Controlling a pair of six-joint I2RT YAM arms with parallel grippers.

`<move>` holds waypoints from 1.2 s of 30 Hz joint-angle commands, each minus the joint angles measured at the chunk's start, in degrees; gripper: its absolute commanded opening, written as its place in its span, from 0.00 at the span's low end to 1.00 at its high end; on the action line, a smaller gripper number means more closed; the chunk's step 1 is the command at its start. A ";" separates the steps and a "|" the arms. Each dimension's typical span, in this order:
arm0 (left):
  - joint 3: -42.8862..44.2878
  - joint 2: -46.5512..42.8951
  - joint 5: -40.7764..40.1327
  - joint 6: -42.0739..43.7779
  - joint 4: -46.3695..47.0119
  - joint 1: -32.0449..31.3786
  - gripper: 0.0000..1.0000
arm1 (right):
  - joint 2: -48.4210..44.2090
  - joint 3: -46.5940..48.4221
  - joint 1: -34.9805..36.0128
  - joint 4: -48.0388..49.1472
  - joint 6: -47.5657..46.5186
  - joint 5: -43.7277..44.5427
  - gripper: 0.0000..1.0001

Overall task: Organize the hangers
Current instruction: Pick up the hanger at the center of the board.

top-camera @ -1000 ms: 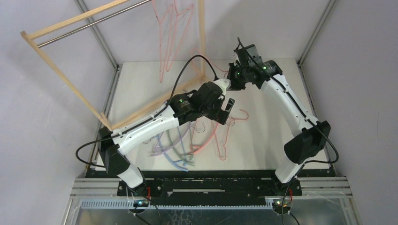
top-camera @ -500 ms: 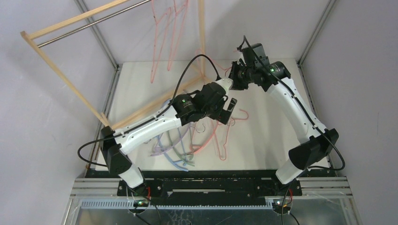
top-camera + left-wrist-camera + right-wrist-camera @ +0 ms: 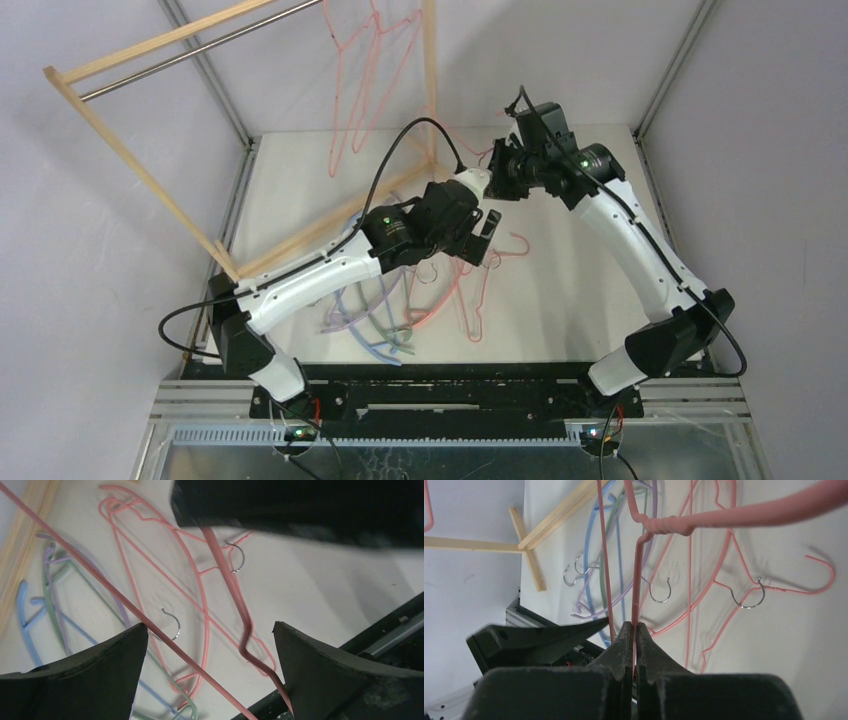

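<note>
My right gripper is shut on the thin wire of a pink-red wire hanger, held in the air below its twisted neck; it shows in the top view too. My left gripper is open, and two bars of that held hanger pass between its fingers without touching them. It hovers over the table in the top view. Several hangers lie in a pile on the table: pink wire ones and lilac, green and blue ones. Other pink wire hangers hang on the rack's rod.
The light wooden rack frame with its metal rod stands tilted at the back left, its foot on the table near the pile. The table's black front edge is well in front of my left gripper.
My right arm has shifted a little to the right with the hanger still gripped. The hangers on the rod have swung. My left gripper has hardly moved.
</note>
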 commanded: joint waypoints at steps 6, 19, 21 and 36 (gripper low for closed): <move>-3.70 -6.31 -10.68 -0.49 1.99 1.58 1.00 | -0.98 -3.37 3.62 4.96 3.15 8.46 0.00; -4.49 -4.07 -16.09 -1.84 1.38 1.55 1.00 | 3.48 7.11 7.13 3.08 8.63 9.73 0.00; -4.60 -3.72 -16.15 -1.76 1.38 1.46 1.00 | 4.50 9.14 7.37 2.56 8.69 7.92 0.00; -6.69 -3.88 -26.31 -2.13 -1.39 1.30 1.00 | 5.82 15.47 9.32 1.22 10.20 5.65 0.00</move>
